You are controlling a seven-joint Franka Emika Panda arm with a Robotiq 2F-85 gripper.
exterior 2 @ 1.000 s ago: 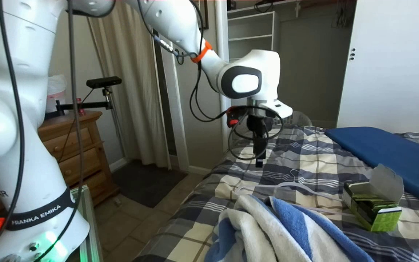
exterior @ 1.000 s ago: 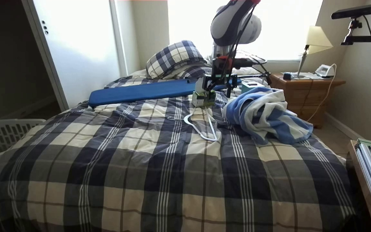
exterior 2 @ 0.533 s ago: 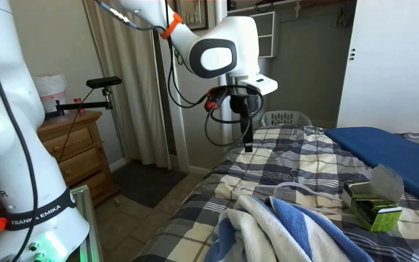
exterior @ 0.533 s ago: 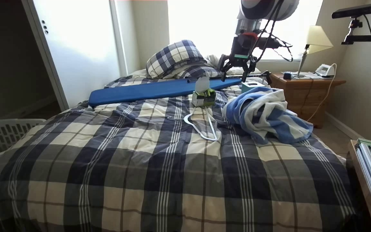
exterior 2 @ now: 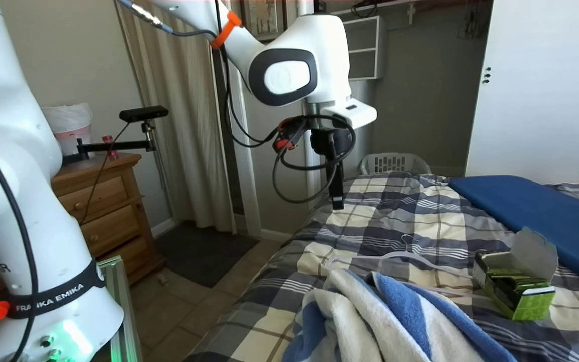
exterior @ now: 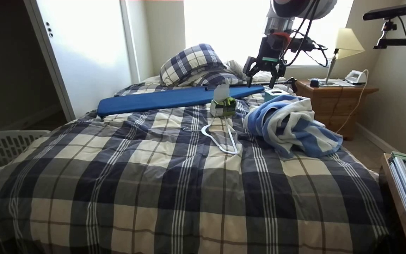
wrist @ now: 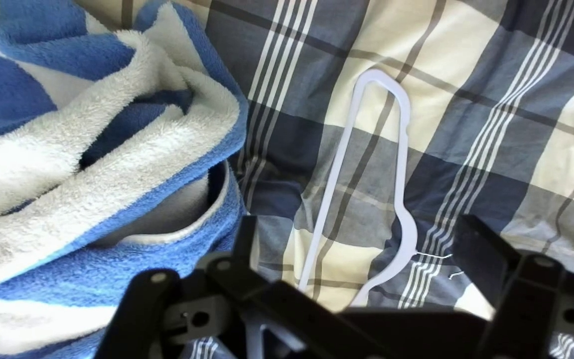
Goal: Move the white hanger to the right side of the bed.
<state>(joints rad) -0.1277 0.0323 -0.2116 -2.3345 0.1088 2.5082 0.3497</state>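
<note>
The white hanger (exterior: 204, 131) lies flat on the bed (exterior: 136, 183) with its plaid cover. One end reaches the open green box. In an exterior view the hanger (exterior 2: 405, 254) is partly hidden behind the towel. My gripper (exterior: 260, 84) is open and empty, raised above the bed; an exterior view shows its fingers (exterior 2: 338, 203) pointing down, apart from the hanger. In the wrist view the hanger (wrist: 407, 229) runs between the open fingers of my gripper (wrist: 357, 224). Its near end is hidden behind the gripper body, and part of its thin hook behind the right finger.
A crumpled blue-white towel (exterior: 291, 123) lies beside the hanger, close to the left finger in the wrist view (wrist: 117, 164). The green box (exterior 2: 515, 286) stands at the hanger's end. A long blue board (exterior: 160, 100) lies across the bed. A white basket (exterior: 12, 141) stands beside it.
My gripper has risen and moved back toward the robot's base, away from in front of the green box. It stays open. The hanger, towel and box have not moved.
</note>
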